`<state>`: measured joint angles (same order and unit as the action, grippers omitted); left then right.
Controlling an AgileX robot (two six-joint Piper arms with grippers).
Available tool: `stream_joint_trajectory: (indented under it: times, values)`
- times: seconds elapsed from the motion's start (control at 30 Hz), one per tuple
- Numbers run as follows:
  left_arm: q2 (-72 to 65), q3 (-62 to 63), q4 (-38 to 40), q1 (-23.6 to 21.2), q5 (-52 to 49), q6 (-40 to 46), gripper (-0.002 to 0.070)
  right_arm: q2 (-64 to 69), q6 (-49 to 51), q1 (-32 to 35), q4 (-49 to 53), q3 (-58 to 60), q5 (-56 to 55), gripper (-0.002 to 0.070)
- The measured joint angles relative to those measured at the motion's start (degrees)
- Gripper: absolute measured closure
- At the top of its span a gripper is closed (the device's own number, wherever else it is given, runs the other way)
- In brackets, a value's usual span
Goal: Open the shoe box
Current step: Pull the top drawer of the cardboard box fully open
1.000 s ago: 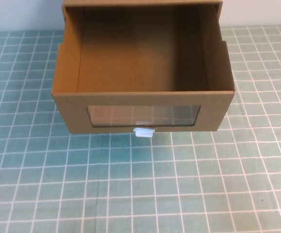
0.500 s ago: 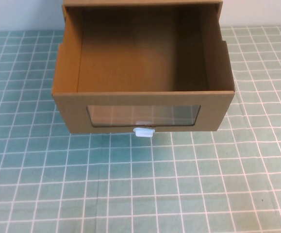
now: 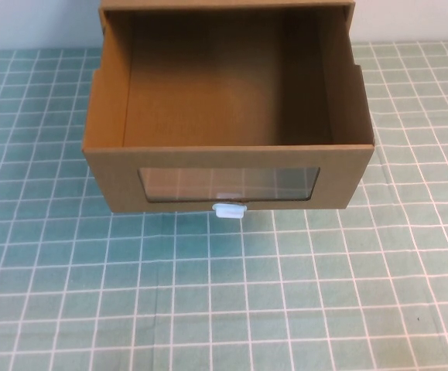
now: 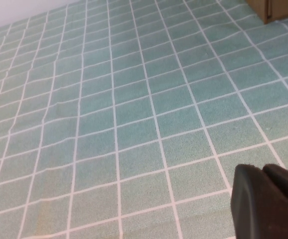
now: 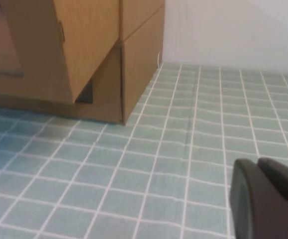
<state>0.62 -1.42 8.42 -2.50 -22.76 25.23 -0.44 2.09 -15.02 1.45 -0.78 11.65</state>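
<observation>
Shoe box open, both grippers off it.
High view: shoe box [image 3: 115, 182] on the green mat [image 3: 208, 294], drawer out, white tab [image 3: 229, 209] in front. Left wrist: left gripper [image 4: 264, 172] well away from the box, pinched together, empty. Right wrist: right gripper [image 5: 258, 164] near the box's corner, closed tight, empty.

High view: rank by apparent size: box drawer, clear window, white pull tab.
1. box drawer
2. clear window
3. white pull tab
No ties. Left gripper and right gripper: outside that view, shut, low over the mat.
</observation>
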Motion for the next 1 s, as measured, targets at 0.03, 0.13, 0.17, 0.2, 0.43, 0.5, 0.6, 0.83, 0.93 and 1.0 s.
stream_joint_trajectory:
  times: [0.03, 0.13, 0.17, 0.2, 0.43, 0.5, 0.6, 0.83, 0.93, 1.0]
  values:
    - [0.0, 0.0, 0.0, 0.0, 0.0, 0.0, 0.0680, 0.0, -1.4, 0.0, -0.8, 0.0, 0.4, 0.0689]
    - [0.0, 0.0, -0.1, 0.0, 0.0, 0.0, 0.0680, 0.0, -5.0, 0.0, -2.5, 1.0, 0.8, 0.0689]
    - [0.0, 0.0, -0.1, 0.0, 0.0, 0.0, 0.0680, 0.0, -5.4, 0.0, -2.8, 1.3, 0.9, 0.0689]
    - [0.0, 0.0, -0.1, 0.0, 0.0, 0.0, 0.0680, 0.0, -5.6, 0.0, -3.1, 1.7, 1.1, 0.0689]
    - [0.0, 0.0, -0.1, 0.0, 0.0, 0.0, 0.0680, 0.0, -5.7, 1.0, -3.3, 2.1, 1.8, 0.0689]
    - [0.0, 0.0, -0.1, 0.0, 0.0, 0.0, 0.0680, 0.0, -5.7, 3.7, -3.3, 2.1, 3.1, 0.0689]
    - [0.0, 0.0, -0.1, 0.0, 0.0, 0.0, 0.0680, 0.0, -5.8, 9.1, -3.3, 2.1, 7.1, 0.0689]
    - [0.0, 0.0, -0.1, 0.0, 0.0, -0.1, 0.0680, -0.1, -6.0, 14.6, -2.8, 2.1, 9.1, 0.0690]
    - [0.0, 0.0, -0.1, 0.0, 0.0, -0.1, 0.0680, -0.1, -6.0, 14.6, -2.8, 2.1, 9.2, 0.0689]
    - [0.0, 0.0, -0.1, 0.0, 0.0, -0.1, 0.0680, -0.1, -6.0, 14.6, -2.8, 2.1, 9.2, 0.0689]
